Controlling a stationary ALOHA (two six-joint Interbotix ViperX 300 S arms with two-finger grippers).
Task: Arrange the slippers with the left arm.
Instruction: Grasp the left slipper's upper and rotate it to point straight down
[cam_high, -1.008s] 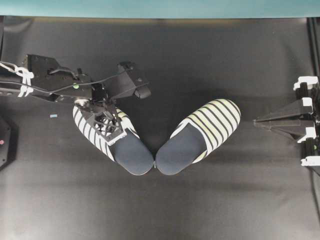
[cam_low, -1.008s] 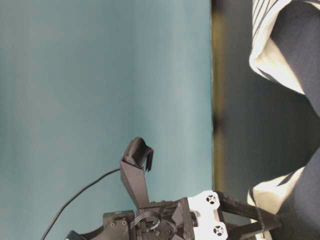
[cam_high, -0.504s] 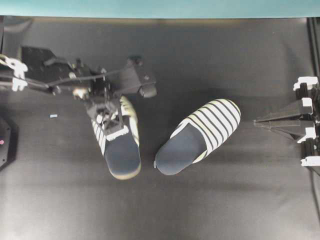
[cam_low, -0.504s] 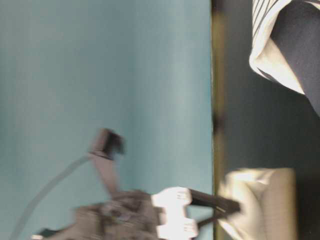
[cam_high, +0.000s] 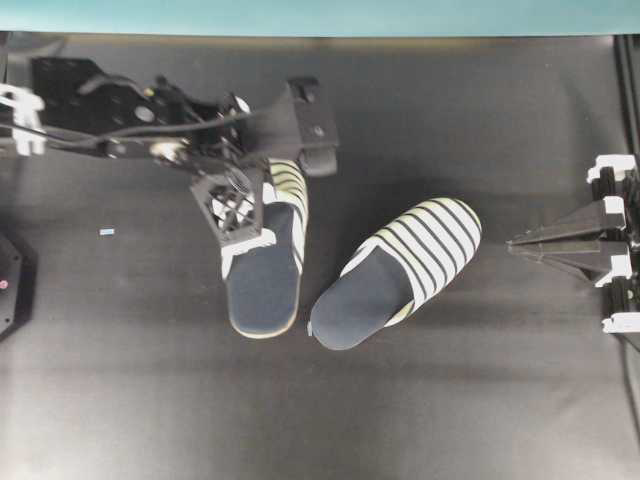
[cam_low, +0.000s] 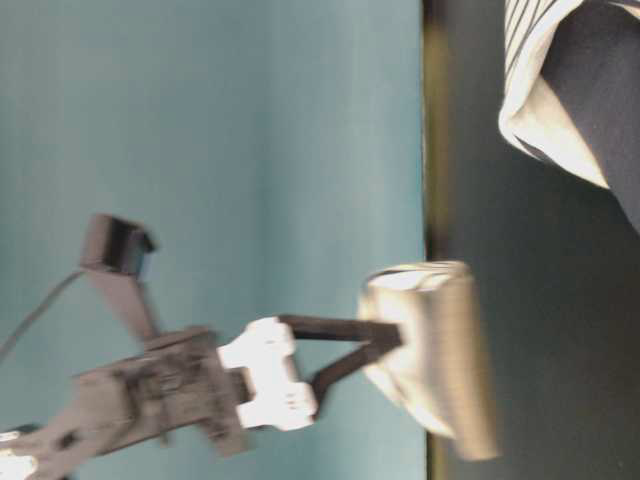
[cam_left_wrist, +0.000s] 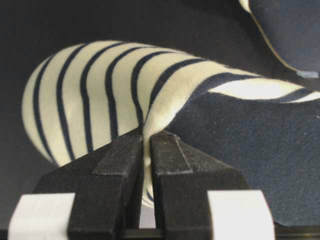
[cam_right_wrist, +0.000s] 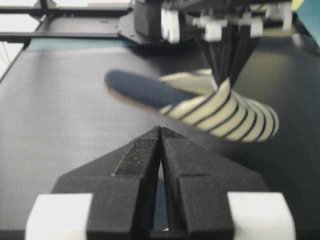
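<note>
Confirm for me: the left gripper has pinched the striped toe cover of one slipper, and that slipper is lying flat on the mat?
Not flat. The right wrist view shows the held slipper lifted clear of the black mat, hanging tilted from the left gripper, which is pinching its striped toe cover.

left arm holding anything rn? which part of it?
Yes. The left gripper is shut on one striped slipper, pinching the edge of its toe cover where that meets the insole. The right gripper holds nothing.

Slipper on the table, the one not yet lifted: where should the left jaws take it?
On the free slipper, pinch the open edge of the striped toe cover from above, at the mouth by the insole. That raised fabric lip suits thin jaws; the sole lies flat on the mat.
</note>
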